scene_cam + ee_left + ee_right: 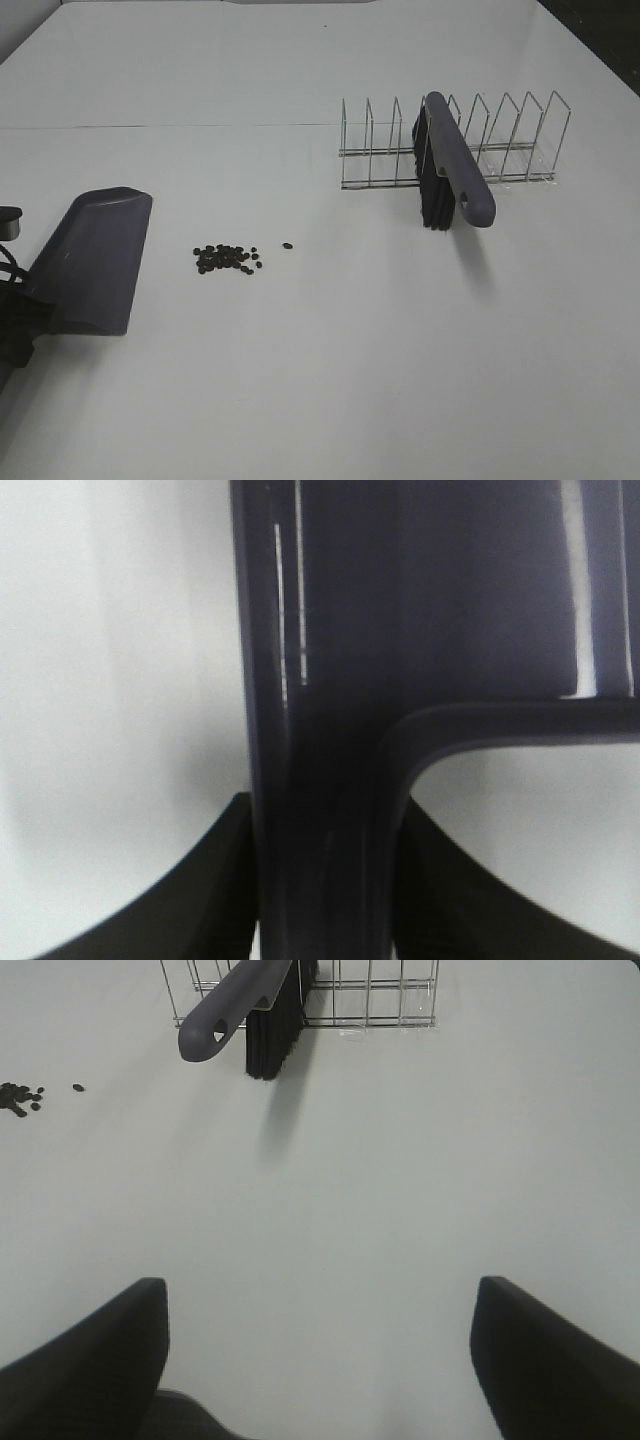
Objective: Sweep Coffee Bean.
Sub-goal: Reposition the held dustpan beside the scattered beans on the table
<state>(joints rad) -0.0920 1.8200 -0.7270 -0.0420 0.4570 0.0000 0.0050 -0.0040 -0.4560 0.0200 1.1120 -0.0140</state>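
Note:
The coffee beans lie in a small dark cluster on the white table, with one stray bean to their right. They also show in the right wrist view. The grey-purple dustpan lies left of them, its wide mouth pointing away from the front edge. My left gripper is shut on the dustpan's handle. The grey-purple brush leans in a wire rack, bristles down. My right gripper is open and empty, well short of the brush. It is outside the high view.
The wire rack stands at the back right, its other slots holding nothing. A seam runs across the table behind the beans. The table's dark far right edge shows at the top corner.

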